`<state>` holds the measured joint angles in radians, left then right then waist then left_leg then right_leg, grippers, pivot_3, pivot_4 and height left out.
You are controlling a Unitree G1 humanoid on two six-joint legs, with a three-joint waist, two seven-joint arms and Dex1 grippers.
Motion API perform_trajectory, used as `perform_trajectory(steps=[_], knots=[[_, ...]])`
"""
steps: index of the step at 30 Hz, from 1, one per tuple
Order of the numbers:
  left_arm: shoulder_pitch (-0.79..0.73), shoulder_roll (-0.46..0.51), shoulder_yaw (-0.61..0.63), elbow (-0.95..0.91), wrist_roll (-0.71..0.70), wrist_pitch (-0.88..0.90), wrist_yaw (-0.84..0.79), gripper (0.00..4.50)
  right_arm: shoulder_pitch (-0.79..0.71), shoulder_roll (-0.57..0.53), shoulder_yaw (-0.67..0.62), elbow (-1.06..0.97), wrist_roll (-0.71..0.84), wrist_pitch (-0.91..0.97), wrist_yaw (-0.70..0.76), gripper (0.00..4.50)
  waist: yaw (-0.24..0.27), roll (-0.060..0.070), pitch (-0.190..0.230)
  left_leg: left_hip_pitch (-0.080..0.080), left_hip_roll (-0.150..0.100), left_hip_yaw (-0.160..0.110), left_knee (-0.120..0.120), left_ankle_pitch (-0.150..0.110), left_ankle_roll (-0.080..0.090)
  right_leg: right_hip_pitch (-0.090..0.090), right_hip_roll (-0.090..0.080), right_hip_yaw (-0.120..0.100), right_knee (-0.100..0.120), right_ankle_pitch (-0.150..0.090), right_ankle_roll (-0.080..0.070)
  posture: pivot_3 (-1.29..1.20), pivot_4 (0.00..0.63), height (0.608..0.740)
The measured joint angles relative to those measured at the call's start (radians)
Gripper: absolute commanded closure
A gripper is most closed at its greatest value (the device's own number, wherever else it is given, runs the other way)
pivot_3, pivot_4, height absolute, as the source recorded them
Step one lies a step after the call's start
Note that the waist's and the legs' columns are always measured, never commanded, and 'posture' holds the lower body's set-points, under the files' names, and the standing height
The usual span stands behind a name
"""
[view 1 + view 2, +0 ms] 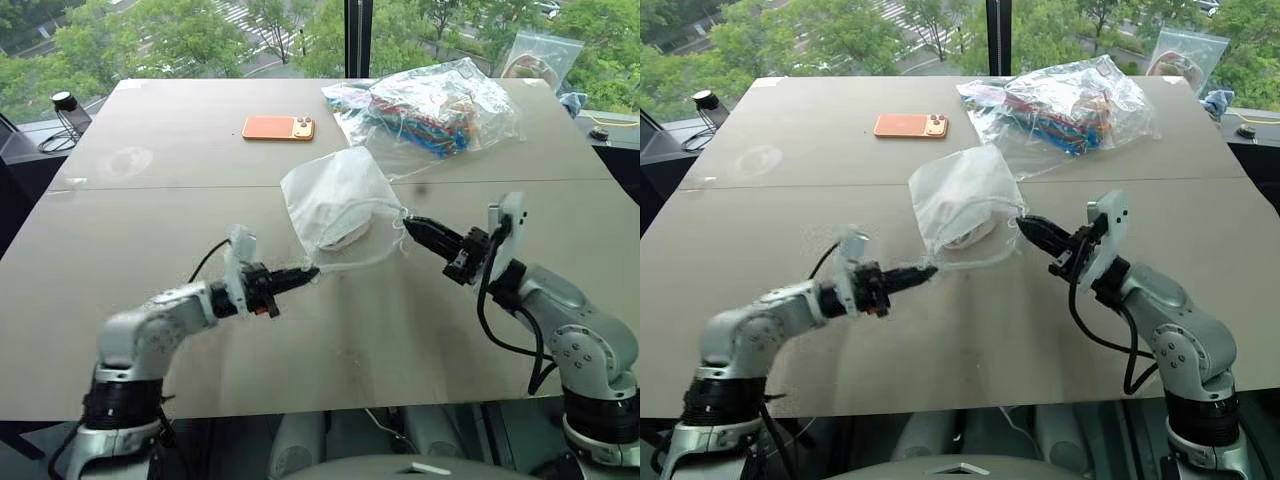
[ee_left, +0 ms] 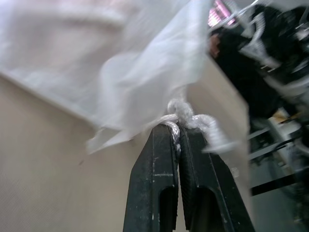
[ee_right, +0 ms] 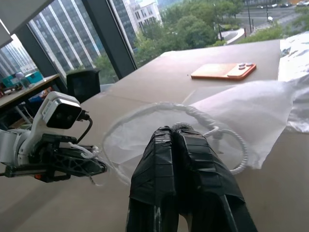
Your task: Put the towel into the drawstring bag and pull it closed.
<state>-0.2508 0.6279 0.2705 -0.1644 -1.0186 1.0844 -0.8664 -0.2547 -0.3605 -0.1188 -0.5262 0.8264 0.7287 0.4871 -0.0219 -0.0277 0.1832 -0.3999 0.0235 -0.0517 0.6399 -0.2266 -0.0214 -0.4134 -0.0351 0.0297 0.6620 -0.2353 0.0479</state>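
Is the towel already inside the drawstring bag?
Yes, the towel shows as a cream wad through the thin wall of the drawstring bag.

Towel (image 1: 335, 225) veiled inside drawstring bag (image 1: 335, 190)

- I've got an orange phone (image 1: 278, 128) lying flat on the table (image 1: 150, 300), well beyond the left gripper, camera end toward the right.
- Past the right gripper sits a clear crinkly bag of colourful items (image 1: 430, 110), its edge close beside the phone.
- Further out, another clear bag (image 1: 540, 55) stands upright near the window.
- Off beyond the left gripper's side, a small black object (image 1: 68, 110) sits off the table's far corner.
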Motion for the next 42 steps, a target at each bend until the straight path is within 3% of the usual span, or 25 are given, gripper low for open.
perform_trajectory(steps=[4, 8, 14, 18, 21, 23, 32, 38, 42], knots=[[-0.037, 0.074, 0.103, 0.063, -0.158, 0.128, -0.004, 4.47, -0.08, 0.0, -0.06, 0.05, 0.014, -0.026, -0.032, 4.5, -0.01, 0.0, 0.0, 0.0, 0.0, 0.0, 0.0, 0.0, 0.0, 0.0, 0.0, 0.0, 0.0, 0.0, 0.0, 0.0, 0.15, 0.734], [-0.09, 0.103, 0.131, 0.097, -0.188, 0.146, 0.004, 4.47, -0.151, -0.023, -0.103, 0.12, -0.02, -0.071, -0.064, 4.5, -0.01, 0.0, 0.0, 0.0, 0.0, 0.0, 0.0, 0.0, 0.0, 0.0, 0.0, 0.0, 0.0, 0.002, -0.003, 0.0, 0.15, 0.734], [-0.354, 0.09, 0.122, 0.191, -0.045, -0.044, 0.104, 4.47, -0.311, -0.108, -0.148, 0.197, -0.066, -0.11, -0.081, 4.5, -0.007, 0.0, 0.0, -0.001, -0.001, 0.0, 0.0, 0.0, 0.0, 0.0, 0.0, 0.0, 0.0, 0.002, -0.003, 0.0, 0.15, 0.734], [-0.551, 0.078, 0.124, 0.258, 0.018, -0.15, 0.18, 4.47, -0.446, -0.17, -0.19, 0.205, -0.02, -0.102, -0.077, 4.5, -0.011, 0.0, 0.0, -0.002, -0.001, 0.001, -0.001, 0.0, 0.0, 0.0, -0.001, 0.0, -0.002, 0.002, -0.003, 0.0, 0.15, 0.734], [-0.619, 0.079, 0.118, 0.309, 0.099, -0.244, 0.2, 4.47, -0.485, -0.212, -0.222, 0.204, 0.014, -0.098, -0.077, 4.5, -0.013, 0.0, 0.0, -0.002, -0.001, 0.001, -0.003, 0.0, 0.0, -0.001, -0.001, 0.0, -0.003, 0.002, -0.003, 0.0, 0.15, 0.734], [-0.619, 0.081, 0.117, 0.318, 0.118, -0.264, 0.201, 4.47, -0.484, -0.219, -0.226, 0.204, 0.014, -0.098, -0.078, 4.5, -0.016, 0.0, 0.0, -0.001, -0.001, 0.001, -0.004, 0.0, 0.0, -0.001, -0.001, 0.0, -0.004, 0.002, -0.003, 0.0, 0.15, 0.734], [-0.617, 0.072, 0.053, 0.51, 0.46, -0.607, 0.32, 4.47, -0.48, -0.175, -0.333, 0.22, 0.053, -0.114, -0.236, 4.5, -0.013, 0.0, 0.0, -0.002, -0.001, 0.001, -0.004, 0.0, 0.0, -0.001, -0.001, 0.0, -0.003, 0.002, -0.003, 0.0, 0.15, 0.734], [-0.658, 0.044, 0.043, 0.647, 0.551, -0.767, 0.393, 4.47, -0.548, -0.149, -0.373, 0.305, 0.087, -0.142, -0.369, 4.5, -0.013, 0.0, 0.0, -0.002, -0.001, 0.002, -0.003, 0.0, 0.0, -0.001, -0.002, 0.0, -0.002, 0.002, -0.003, 0.0, 0.15, 0.734], [-0.668, 0.082, 0.097, 0.777, 0.61, -0.832, 0.468, 4.47, -0.596, -0.193, -0.581, 0.407, 0.084, -0.258, -0.486, 4.5, -0.009, 0.0, 0.0, -0.004, -0.001, 0.002, -0.004, 0.0, 0.0, -0.002, -0.002, -0.001, -0.004, 0.002, -0.003, 0.0, 0.15, 0.734]])
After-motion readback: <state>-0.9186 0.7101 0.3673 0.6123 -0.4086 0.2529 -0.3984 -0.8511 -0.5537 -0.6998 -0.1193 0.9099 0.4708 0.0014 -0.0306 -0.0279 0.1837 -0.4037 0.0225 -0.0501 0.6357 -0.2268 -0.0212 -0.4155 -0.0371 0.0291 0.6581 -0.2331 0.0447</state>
